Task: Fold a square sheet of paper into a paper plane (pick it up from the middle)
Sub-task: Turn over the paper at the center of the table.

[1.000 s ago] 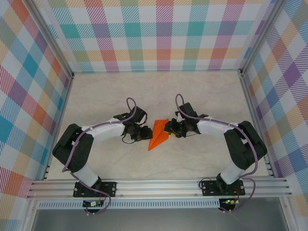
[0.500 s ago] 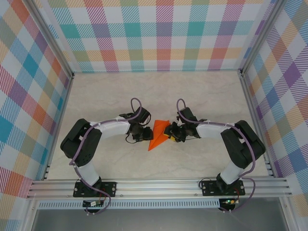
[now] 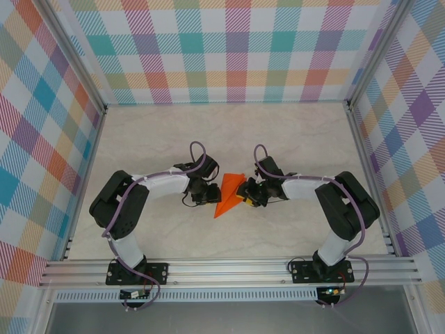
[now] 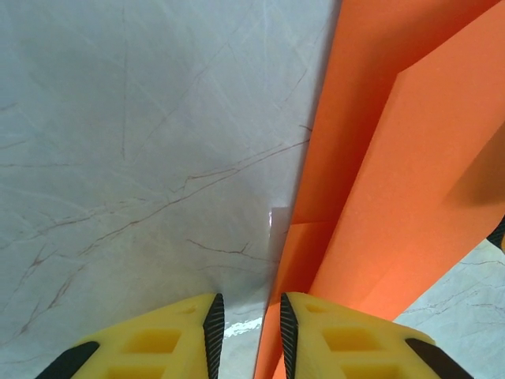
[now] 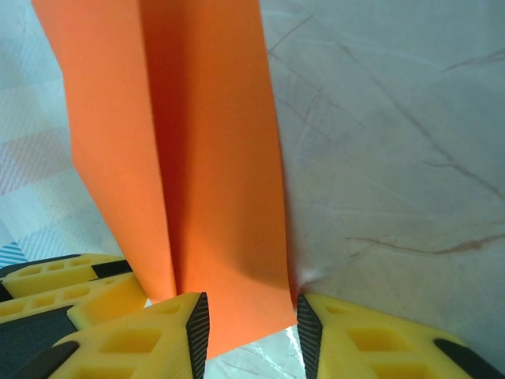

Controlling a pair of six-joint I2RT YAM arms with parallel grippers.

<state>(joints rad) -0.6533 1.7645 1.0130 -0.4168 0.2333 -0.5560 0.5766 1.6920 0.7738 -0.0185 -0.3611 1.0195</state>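
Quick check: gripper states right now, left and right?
Left gripper: nearly closed, with the paper plane's edge in the narrow gap; whether it is pinched cannot be told.
Right gripper: open, with the paper plane lying between its jaws.

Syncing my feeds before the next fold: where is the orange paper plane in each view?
Top external: paper plane at picture centre, nose toward the near left.
Left wrist: paper plane along the right side.
Right wrist: paper plane from top left to bottom centre.
Shared landmark: pale veined tabletop.
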